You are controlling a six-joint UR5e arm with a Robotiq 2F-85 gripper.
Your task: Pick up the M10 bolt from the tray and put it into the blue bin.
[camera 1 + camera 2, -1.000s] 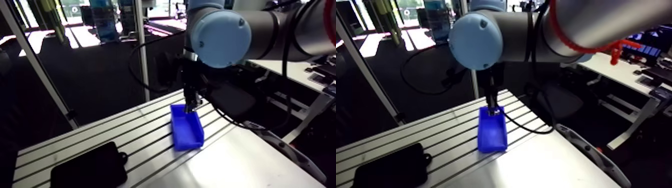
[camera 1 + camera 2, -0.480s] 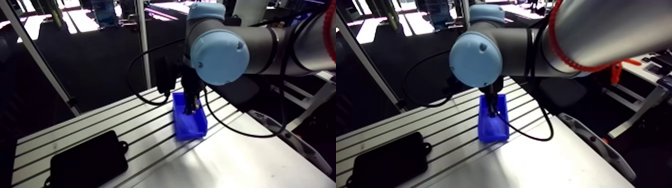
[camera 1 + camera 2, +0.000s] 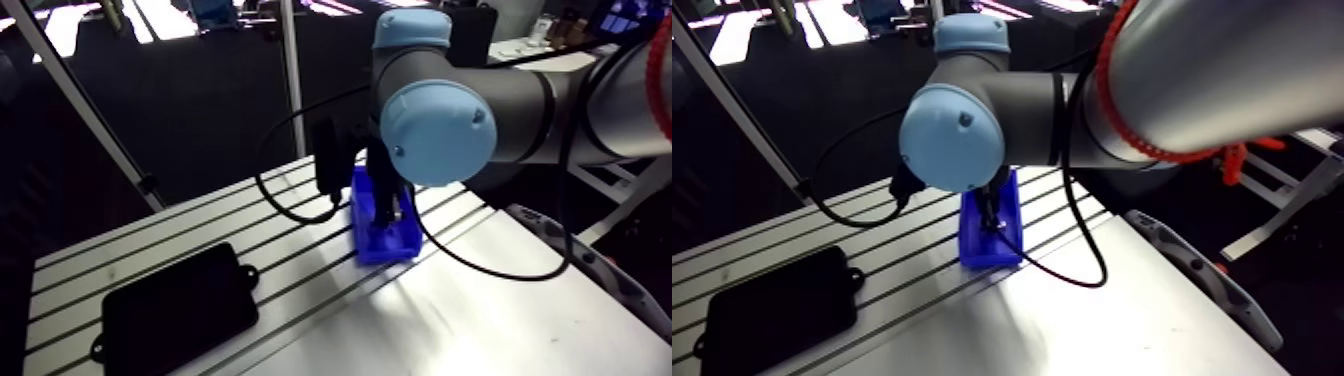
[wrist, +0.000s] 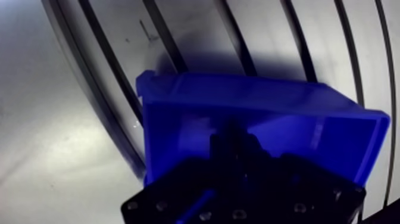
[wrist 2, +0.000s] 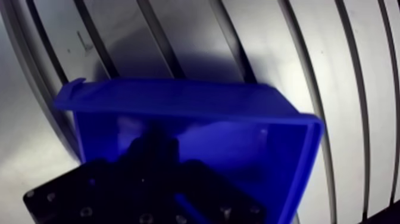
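Slotted surface [image 3: 480,300], black tray [image 3: 180,320] at one end, blue bin [image 3: 390,245] well apart. Claw [image 4: 235,140] down inside the bin, probably to release within its walls rather than drop from above; open or closed cannot be told. Bolt not made out in the dark at the claw, so long axis and heading unreadable.

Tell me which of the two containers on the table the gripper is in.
The blue bin: the gripper reaches down inside its walls. The flat black tray lies well apart from it, away from the gripper.
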